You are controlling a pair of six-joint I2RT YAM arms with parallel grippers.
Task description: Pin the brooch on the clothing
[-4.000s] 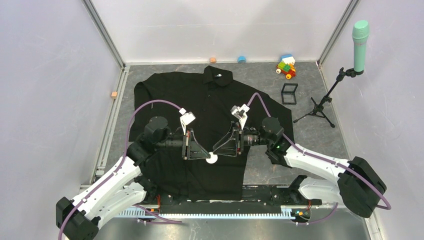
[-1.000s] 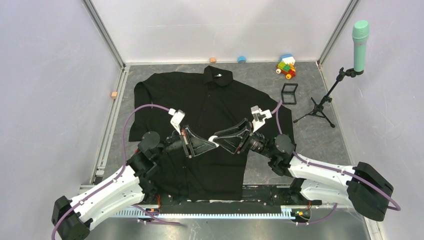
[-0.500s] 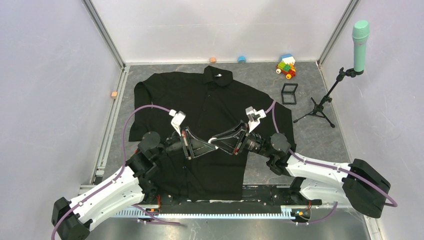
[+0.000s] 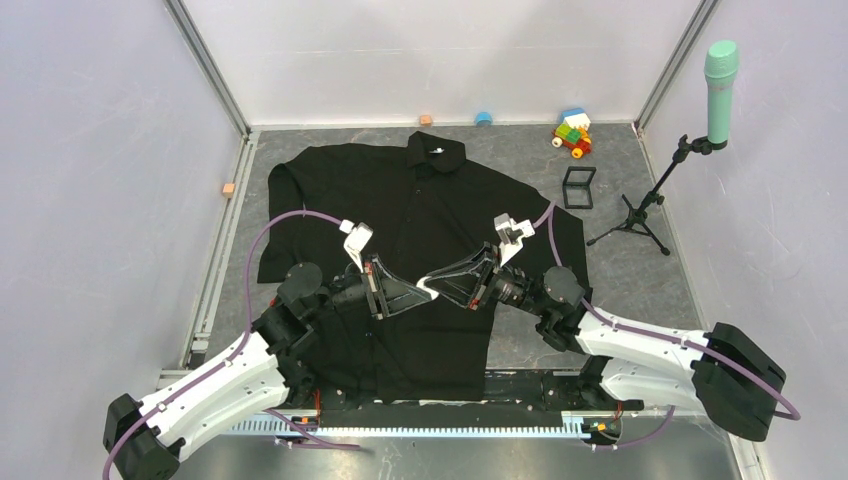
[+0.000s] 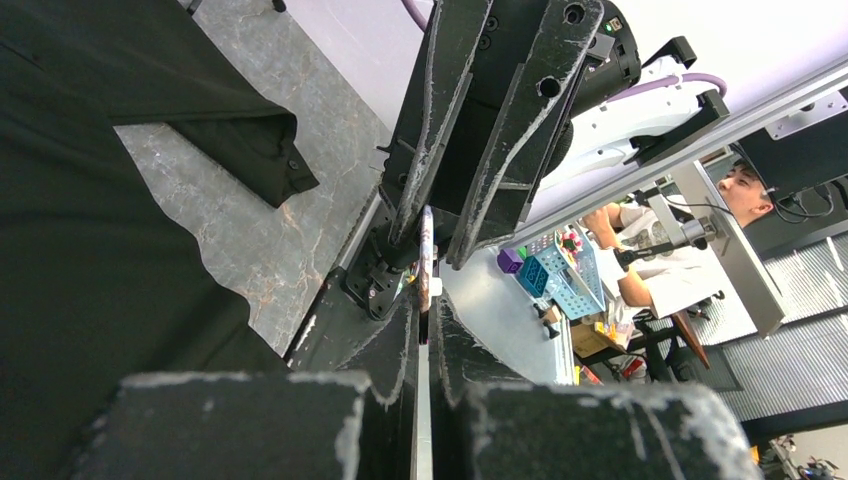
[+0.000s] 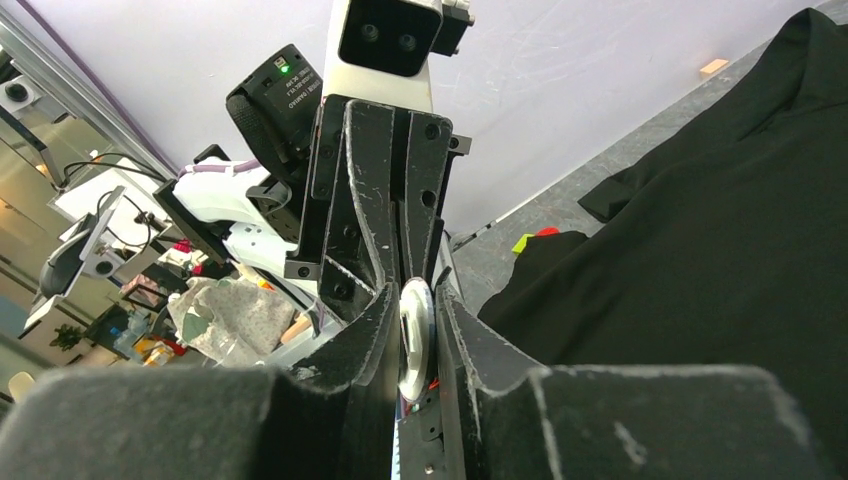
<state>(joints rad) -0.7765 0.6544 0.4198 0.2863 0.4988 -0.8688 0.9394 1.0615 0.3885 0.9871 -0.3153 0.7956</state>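
- My left gripper (image 5: 428,322) is clamped tight on the brooch (image 6: 413,335), holding it edge-on above the shirt (image 4: 430,190), towards the table's (image 4: 640,280) near edge.
- My right gripper (image 6: 417,292) closely straddles the brooch; I cannot tell whether it grips.

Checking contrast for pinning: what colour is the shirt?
The shirt is plain black, clearest in the top external view.

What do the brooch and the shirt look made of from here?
The brooch: pale disc, glossy rim catching light, so metal or hard plastic; can't tell which. The shirt: matte black cloth, soft, lying in folds.
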